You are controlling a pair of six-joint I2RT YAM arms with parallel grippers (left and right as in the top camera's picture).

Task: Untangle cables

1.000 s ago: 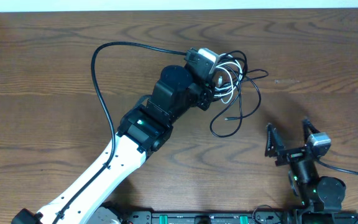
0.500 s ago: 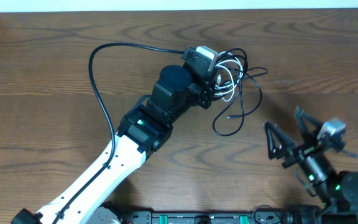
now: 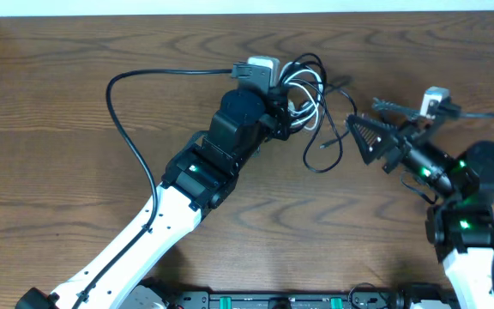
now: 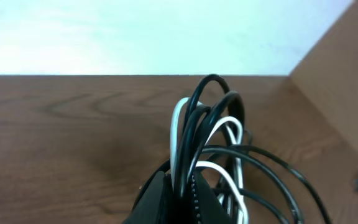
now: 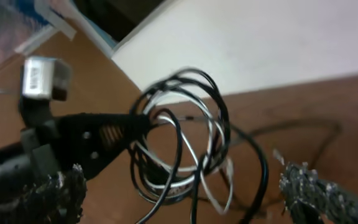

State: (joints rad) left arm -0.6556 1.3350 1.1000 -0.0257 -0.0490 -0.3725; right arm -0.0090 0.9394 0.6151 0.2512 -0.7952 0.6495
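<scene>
So, the left gripper point(image 4: 180, 194) first: its jaws are pinched tight on the cables point(image 4: 211, 134). In the left wrist view we see the bunch coming straight up from between the two fingers. A white cable point(image 4: 178, 127) runs up alongside several black loops there.

From overhead, that bunch sits at the tip of the left arm, toward the far edge of the table point(image 3: 58, 129). It's lifted, not resting on the wood. One black strand drops off the bunch toward the near side in a long loop point(image 3: 316, 166), with what looks like a small plug end point(image 3: 322, 144) just inside it.

The right gripper point(image 3: 363, 113) is spread wide with nothing in it. It sits just right of the bunch, pointed at it, close to the outermost black loop, and we can't say if it touches. In the right wrist view its rough fingertips point(image 5: 55, 190) show at the bottom corners, and the bunch lies beyond the gap between them.

A thick black cord point(image 3: 123, 103) arcs from the left wrist out over the table's left side.
</scene>
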